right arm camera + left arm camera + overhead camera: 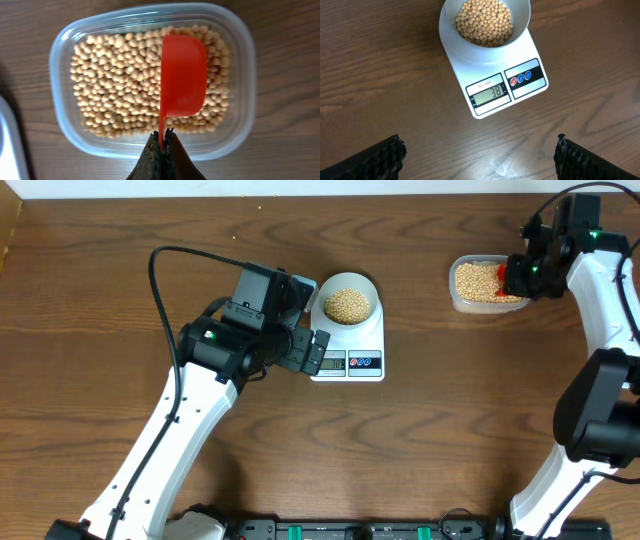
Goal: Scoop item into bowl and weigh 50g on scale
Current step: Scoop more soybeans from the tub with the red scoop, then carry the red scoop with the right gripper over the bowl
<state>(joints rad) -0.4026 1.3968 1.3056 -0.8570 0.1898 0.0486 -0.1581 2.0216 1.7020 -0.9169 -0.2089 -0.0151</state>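
Left hand [480,159], released with fingers spread wide, hovers over the worktop [380,75] just before the scale [470,70]. The bowl [487,54] of beans [484,21] stands on the scale, whose display [490,93] reads 38. Farther right, the right hand [162,142], clenched on the red scoop [183,75] by its handle, holds it over more beans in the clear tub [239,100].

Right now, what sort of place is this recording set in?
Likely a lab bench for robot weighing trials: wood-grain table, white kitchen scale carrying a bowl of beans, clear plastic tub of more.
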